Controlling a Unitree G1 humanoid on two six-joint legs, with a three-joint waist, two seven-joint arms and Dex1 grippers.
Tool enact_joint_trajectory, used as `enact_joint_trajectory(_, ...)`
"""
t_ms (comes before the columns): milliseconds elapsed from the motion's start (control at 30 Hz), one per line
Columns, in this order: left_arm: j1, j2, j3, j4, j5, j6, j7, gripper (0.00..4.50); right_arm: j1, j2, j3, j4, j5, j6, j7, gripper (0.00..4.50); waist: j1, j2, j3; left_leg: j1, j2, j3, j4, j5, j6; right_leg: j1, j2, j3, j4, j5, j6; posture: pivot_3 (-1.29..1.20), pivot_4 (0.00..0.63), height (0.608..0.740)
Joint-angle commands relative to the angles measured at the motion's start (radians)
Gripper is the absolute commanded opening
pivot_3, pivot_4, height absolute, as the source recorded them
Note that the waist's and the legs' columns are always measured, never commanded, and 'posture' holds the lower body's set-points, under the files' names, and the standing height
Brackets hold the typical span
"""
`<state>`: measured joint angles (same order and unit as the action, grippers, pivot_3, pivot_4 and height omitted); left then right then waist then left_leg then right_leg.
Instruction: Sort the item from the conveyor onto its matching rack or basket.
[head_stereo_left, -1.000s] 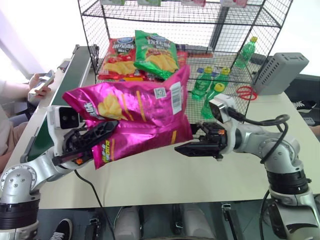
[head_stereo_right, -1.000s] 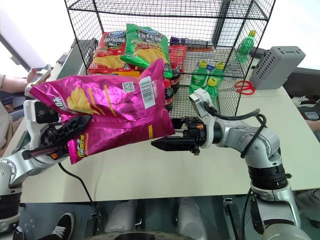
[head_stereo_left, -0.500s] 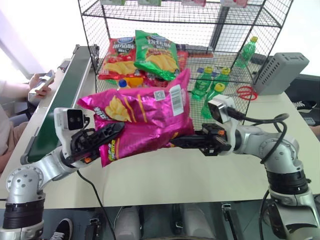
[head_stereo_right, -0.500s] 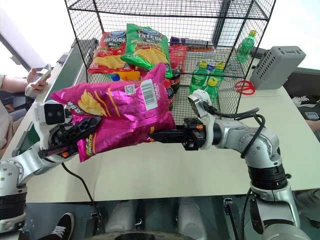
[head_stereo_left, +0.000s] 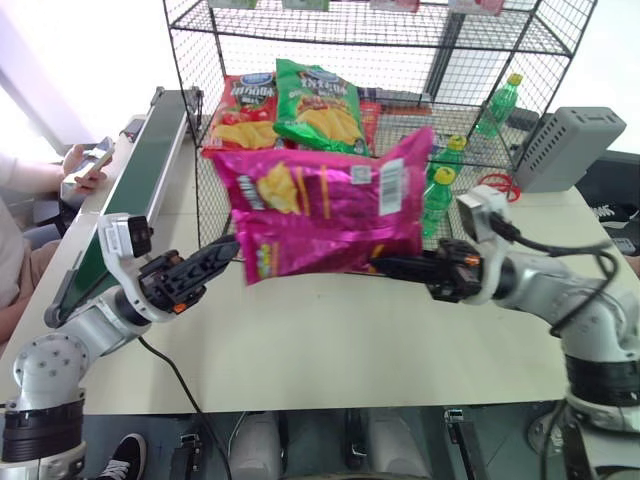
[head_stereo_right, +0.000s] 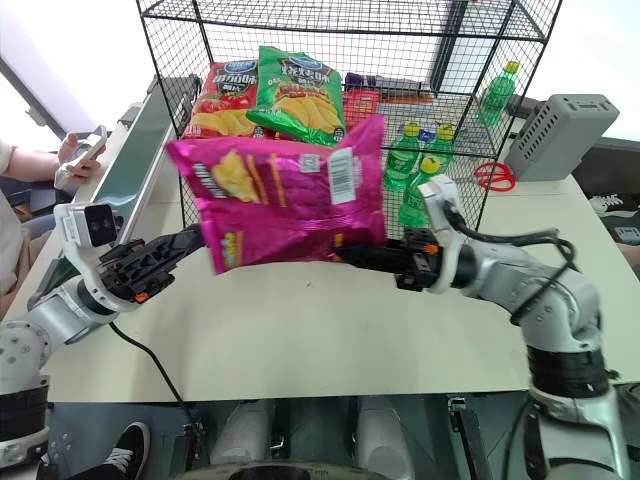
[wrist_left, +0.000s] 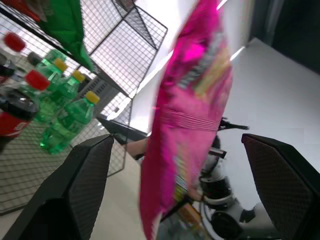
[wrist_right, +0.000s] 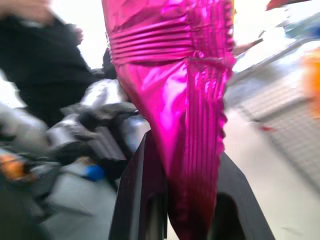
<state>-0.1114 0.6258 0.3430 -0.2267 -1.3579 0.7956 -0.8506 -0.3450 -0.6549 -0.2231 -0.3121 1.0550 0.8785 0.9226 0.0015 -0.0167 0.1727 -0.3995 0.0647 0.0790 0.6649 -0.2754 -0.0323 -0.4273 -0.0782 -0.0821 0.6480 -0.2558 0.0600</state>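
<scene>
The item, a magenta-pink chip bag (head_stereo_left: 320, 205), hangs upright above the table just in front of the rack (head_stereo_left: 190, 60). My right gripper (head_stereo_left: 385, 265) is shut on the bag's lower right edge; in the right wrist view the foil (wrist_right: 185, 125) is pinched between the two fingers (wrist_right: 142, 200). My left gripper (head_stereo_left: 215, 255) stands open just left of the bag's lower corner, apart from it. In the left wrist view its spread fingers (wrist_left: 85, 185) frame the bag (wrist_left: 190, 115) without touching. The conveyor (head_stereo_left: 135, 185) runs along the table's left side.
A red chip bag (head_stereo_left: 245, 110) and a green one (head_stereo_left: 318, 105) lie on the rack's tier behind the item, with green bottles (head_stereo_left: 440, 190) to the right. A grey box (head_stereo_left: 570, 145) stands at the far right. A person's hand with a phone (head_stereo_left: 85, 160) is beyond the conveyor.
My right gripper shut on the bag's lower edge, and my left gripper opened and let it go. The bag moved right and up toward the rack, held by the right gripper alone.
</scene>
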Motion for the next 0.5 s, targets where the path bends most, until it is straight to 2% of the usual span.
enact_joint_trajectory(33,-0.031,-0.018,-0.001,-0.025,0.156,-0.126,-0.021,4.50,-0.011,-0.019,-0.126,-0.062,-0.176,-0.251,-0.069,0.12,0.004,0.000,0.000,0.000,0.000,0.000,0.000,0.000,0.000,0.000,0.000,0.000,0.000,0.000,0.000,0.00,0.150,0.740)
enact_joint_trajectory(100,-0.044,-0.027,-0.027,-0.019,0.252,-0.193,-0.042,4.50,0.001,-0.039,-0.114,-0.057,-0.314,-0.382,-0.073,0.12,0.010,0.000,0.000,0.000,0.000,0.000,0.000,0.000,0.000,0.000,0.000,0.000,0.000,0.000,0.000,0.00,0.150,0.740)
enact_joint_trajectory(167,-0.061,-0.050,-0.053,-0.009,0.317,-0.232,-0.031,4.50,-0.008,-0.027,-0.148,-0.028,-0.300,-0.397,-0.096,0.12,0.011,0.000,0.000,-0.001,0.000,0.000,0.000,0.000,0.000,0.000,0.000,0.000,-0.001,0.000,0.000,0.00,0.150,0.740)
enact_joint_trajectory(233,-0.096,-0.094,-0.068,0.001,0.314,-0.233,-0.012,4.50,-0.023,-0.016,-0.218,-0.001,-0.278,-0.424,-0.137,0.12,0.012,0.000,0.000,-0.001,0.000,0.000,0.000,0.000,0.000,0.000,0.000,0.000,-0.001,0.000,0.000,0.00,0.150,0.740)
enact_joint_trajectory(300,-0.114,-0.114,-0.092,0.013,0.369,-0.275,-0.042,4.50,-0.021,-0.025,-0.230,0.022,-0.388,-0.543,-0.161,0.12,0.013,0.000,0.000,-0.002,0.000,-0.001,0.001,0.000,0.000,0.000,0.000,0.000,-0.001,0.000,0.001,0.00,0.150,0.740)
enact_joint_trajectory(433,-0.140,-0.122,-0.105,0.041,0.398,-0.282,-0.067,4.50,-0.005,-0.032,-0.230,0.038,-0.430,-0.596,-0.169,0.12,0.008,0.000,0.000,-0.002,0.000,0.000,0.000,0.000,0.000,-0.001,0.000,0.000,-0.001,0.000,0.001,0.00,0.150,0.740)
enact_joint_trajectory(500,-0.150,-0.124,-0.108,0.052,0.398,-0.271,-0.078,4.50,0.006,-0.051,-0.198,0.055,-0.526,-0.683,-0.160,0.12,0.007,0.000,0.000,-0.002,0.000,-0.001,0.000,0.000,0.000,-0.001,0.001,-0.001,0.000,0.000,0.001,0.00,0.150,0.740)
